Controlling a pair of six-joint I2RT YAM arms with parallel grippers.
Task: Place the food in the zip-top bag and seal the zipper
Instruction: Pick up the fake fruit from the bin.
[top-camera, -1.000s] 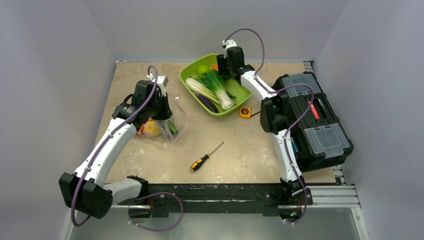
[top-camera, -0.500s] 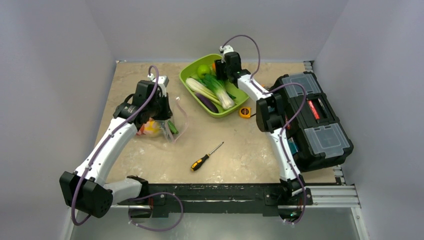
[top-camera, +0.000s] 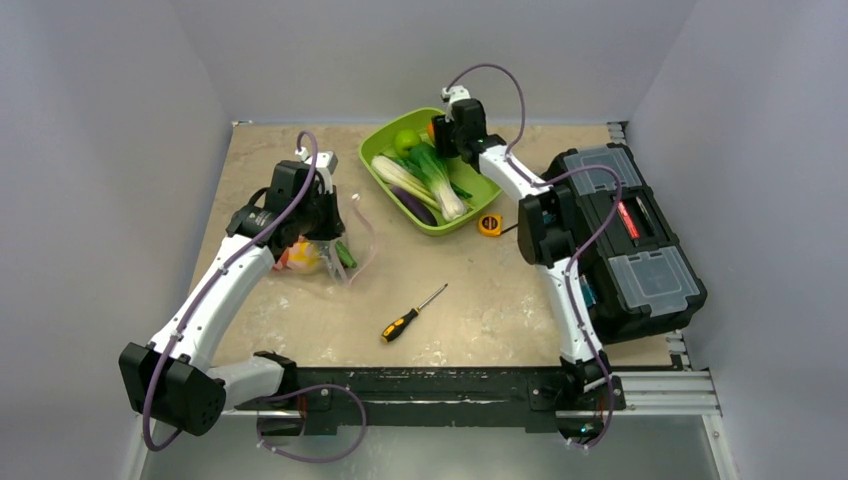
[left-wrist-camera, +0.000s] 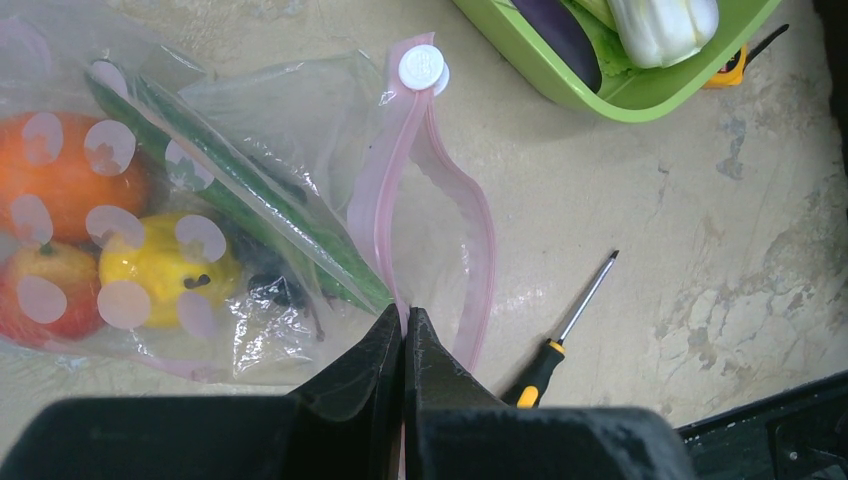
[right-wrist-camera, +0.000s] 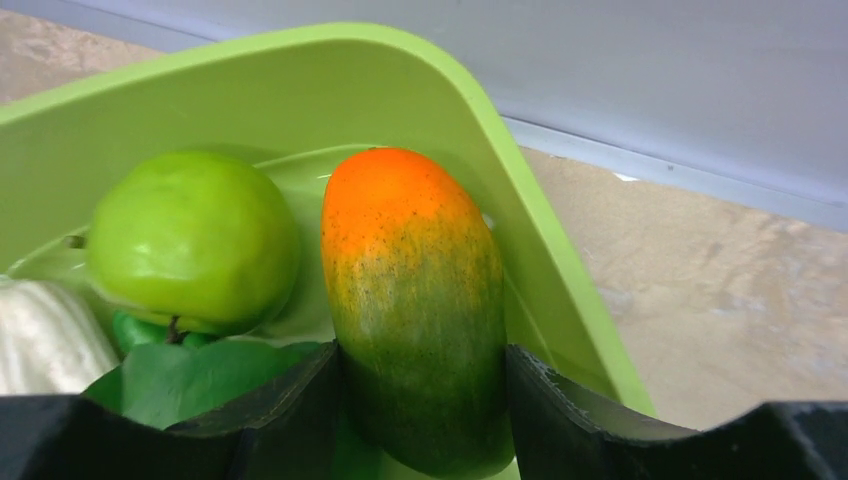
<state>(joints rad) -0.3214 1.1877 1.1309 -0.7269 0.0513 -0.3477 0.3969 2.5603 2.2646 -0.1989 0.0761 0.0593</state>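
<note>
The left claw (left-wrist-camera: 403, 330) is pressed together on the pink zipper (left-wrist-camera: 400, 170), pinching one end of the strip, while the rest of the mouth gapes in a loop up to the white slider (left-wrist-camera: 421, 67). The zip-top bag (left-wrist-camera: 270, 110) lies on the desk (top-camera: 480, 290) near its left edge, about halfway back. Inside it sit an orange fruit (left-wrist-camera: 60, 180), a yellow fruit (left-wrist-camera: 165, 265), a red fruit (left-wrist-camera: 45, 290), dark grapes (left-wrist-camera: 270, 285) and a long cucumber (left-wrist-camera: 250, 210) lying diagonally. The lime tray (right-wrist-camera: 300, 70) stands at the middle of the far edge. The right claw (right-wrist-camera: 422, 352) reaches into the tray's far corner, clamped on an orange-and-green fruit (right-wrist-camera: 415, 290), a finger touching each side; whether the fruit is clear of the tray floor is hard to tell. A green apple (right-wrist-camera: 190, 240) sits just beside it. A screwdriver (top-camera: 410, 315) lies mid-desk, and a black toolbox (top-camera: 625, 240) sits along the right edge.
</note>
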